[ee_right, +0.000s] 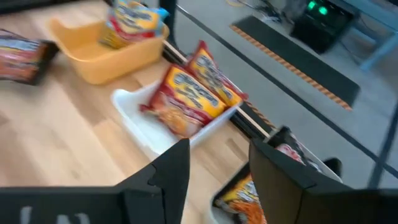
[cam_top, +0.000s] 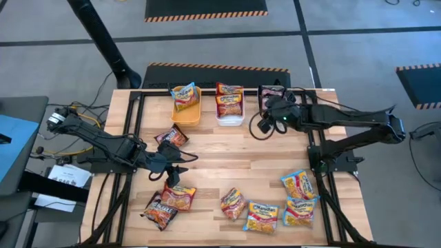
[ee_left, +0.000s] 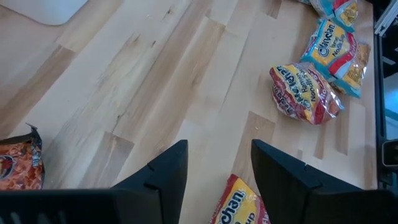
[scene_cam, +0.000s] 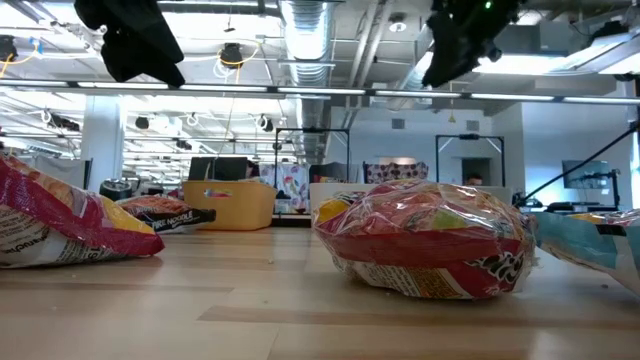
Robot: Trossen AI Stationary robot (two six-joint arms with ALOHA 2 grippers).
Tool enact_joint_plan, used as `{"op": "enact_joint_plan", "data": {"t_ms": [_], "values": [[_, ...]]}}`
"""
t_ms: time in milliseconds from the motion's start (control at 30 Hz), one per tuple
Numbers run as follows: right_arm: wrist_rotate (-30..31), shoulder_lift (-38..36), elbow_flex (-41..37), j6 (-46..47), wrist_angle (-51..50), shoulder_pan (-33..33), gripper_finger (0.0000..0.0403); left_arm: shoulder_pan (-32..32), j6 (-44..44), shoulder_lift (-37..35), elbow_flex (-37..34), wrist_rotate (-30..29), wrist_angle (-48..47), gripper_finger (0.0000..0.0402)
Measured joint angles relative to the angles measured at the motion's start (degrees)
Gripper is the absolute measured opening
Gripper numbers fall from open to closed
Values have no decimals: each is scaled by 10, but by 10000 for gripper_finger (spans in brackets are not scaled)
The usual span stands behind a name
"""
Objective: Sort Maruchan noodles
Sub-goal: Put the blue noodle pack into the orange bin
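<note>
Noodle packets lie loose on the wooden table: a dark one (cam_top: 171,136), red-orange ones (cam_top: 178,196) (cam_top: 232,202) (cam_top: 260,215), another dark one (cam_top: 158,210) and yellow-and-blue ones (cam_top: 298,184) (cam_top: 300,210). The orange bin (cam_top: 186,114) holds a yellow-and-blue packet (ee_right: 134,18). The white bin (ee_right: 140,127) holds red-orange packets (ee_right: 186,93). A dark packet (ee_right: 245,199) lies in the grey bin (cam_top: 272,91). My right gripper (ee_right: 217,146) hangs open above the grey bin with nothing between its fingers. My left gripper (ee_left: 217,146) hovers open over a red-orange packet (ee_left: 239,202) at the near left.
A black metal frame (cam_top: 313,148) runs along the table's sides and far edge. Bare wood lies in the table's middle between the bins and the near row of packets. A loop of cable (cam_top: 258,129) hangs by my right gripper.
</note>
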Motion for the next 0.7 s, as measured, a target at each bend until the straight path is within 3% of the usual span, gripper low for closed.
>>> {"op": "enact_joint_plan", "data": {"t_ms": [233,367,567,700], "values": [[0,-2,34,0,1,54,213,40,24,0,0,0,14,176],[0,-2,52,0,1,74,214,55,31,0,0,7,83,176],[2,-2,61,0,1,87,214,68,45,1,0,66,193,176],[2,-2,61,0,1,92,214,68,44,1,0,102,188,176]]}}
